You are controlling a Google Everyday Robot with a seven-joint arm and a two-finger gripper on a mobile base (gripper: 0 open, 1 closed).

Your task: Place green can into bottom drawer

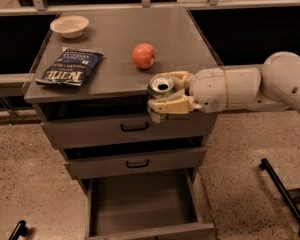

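Observation:
My gripper (162,91) is shut on the green can (160,95), holding it upright with its open silver top showing. It hangs in the air just in front of the cabinet's front edge, a little higher than the cabinet top. The white arm reaches in from the right. The bottom drawer (142,204) is pulled open below, its grey interior bare, and lies a good way under the can. A red apple (143,55) rests on the cabinet top behind the can.
On the grey cabinet top (120,34) lie a blue chip bag (70,66) at the left and a white bowl (69,25) at the back left. Two upper drawers with black handles (135,127) are slightly open. A black bar (285,194) lies on the floor at right.

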